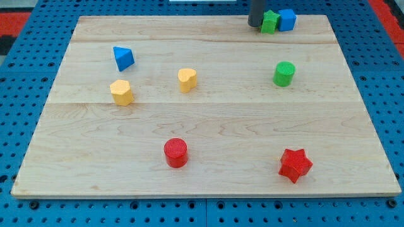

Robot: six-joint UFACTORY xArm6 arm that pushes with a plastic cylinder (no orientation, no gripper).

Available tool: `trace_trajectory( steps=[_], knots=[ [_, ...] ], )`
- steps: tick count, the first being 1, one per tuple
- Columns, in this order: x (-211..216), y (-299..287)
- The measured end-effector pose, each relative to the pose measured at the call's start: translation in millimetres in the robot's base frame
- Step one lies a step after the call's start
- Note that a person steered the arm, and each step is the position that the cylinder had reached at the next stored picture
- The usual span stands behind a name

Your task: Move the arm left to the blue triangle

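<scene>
The blue triangle [123, 58] lies at the upper left of the wooden board [208, 170]. My tip [254, 24] is at the board's top edge, right of centre, far to the right of the blue triangle. It touches or nearly touches the left side of a small green block [270, 22], which sits against a blue cube [287, 19].
A yellow hexagon block [121, 92] lies below the blue triangle. A yellow heart block [187, 80] is near the centre. A green cylinder [284, 74] is at right, a red cylinder [175, 152] at lower centre, a red star [295, 165] at lower right.
</scene>
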State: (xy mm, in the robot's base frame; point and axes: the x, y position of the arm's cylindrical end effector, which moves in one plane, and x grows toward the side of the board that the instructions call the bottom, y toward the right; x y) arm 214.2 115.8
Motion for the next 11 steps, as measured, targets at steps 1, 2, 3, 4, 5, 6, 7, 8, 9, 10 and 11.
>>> trace_trajectory(
  steps=[1, 2, 3, 4, 5, 6, 7, 8, 9, 10, 11],
  knots=[
    [5, -22],
    [26, -61],
    [48, -109],
    [71, -174],
    [98, -217],
    [130, -241],
    [149, -289],
    [152, -342],
    [133, -345],
    [120, -310],
    [120, -290]
  ],
)
